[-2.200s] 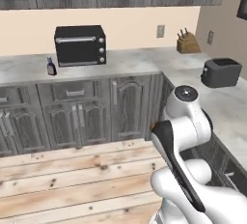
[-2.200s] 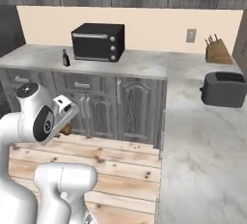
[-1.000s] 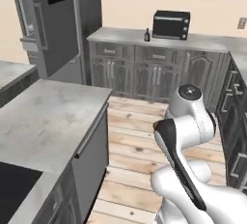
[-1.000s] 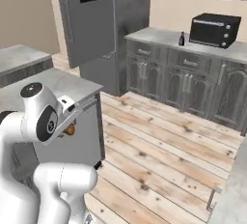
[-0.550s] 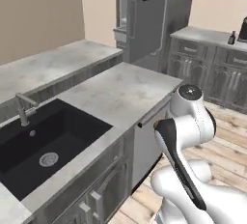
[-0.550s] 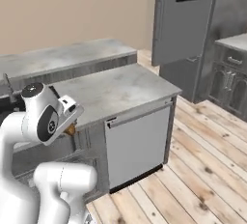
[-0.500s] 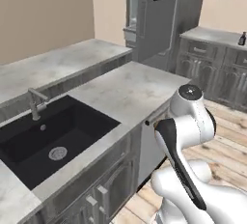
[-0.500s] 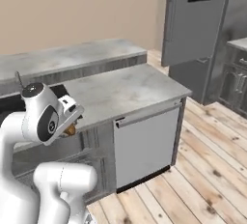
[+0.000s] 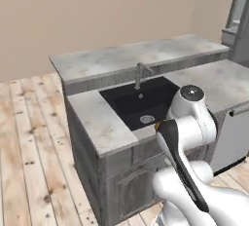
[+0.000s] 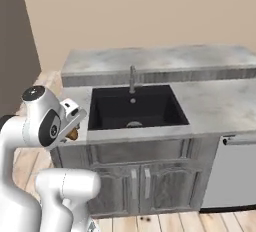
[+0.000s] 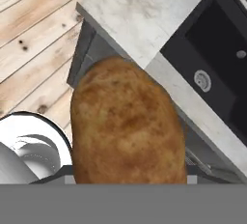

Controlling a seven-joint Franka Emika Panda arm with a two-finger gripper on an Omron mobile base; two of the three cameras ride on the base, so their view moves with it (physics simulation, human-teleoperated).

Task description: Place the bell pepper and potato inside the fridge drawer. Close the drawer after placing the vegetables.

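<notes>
Gripper [image 10: 72,133] clamped on potato [image 11: 126,126], held above floor just beside sink [image 10: 132,107] counter's [image 9: 97,118] corner; faucet [image 9: 139,75] behind sink basin.

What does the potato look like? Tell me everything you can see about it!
The potato is a big brown oval with rough, speckled, golden-brown skin, a little darker round the edges. It is whole, not cut. In the hand view it stands lengthwise, with its bottom end down in the claw. It hangs in the air above the countertop corner and the wooden floor, touching neither.
</notes>
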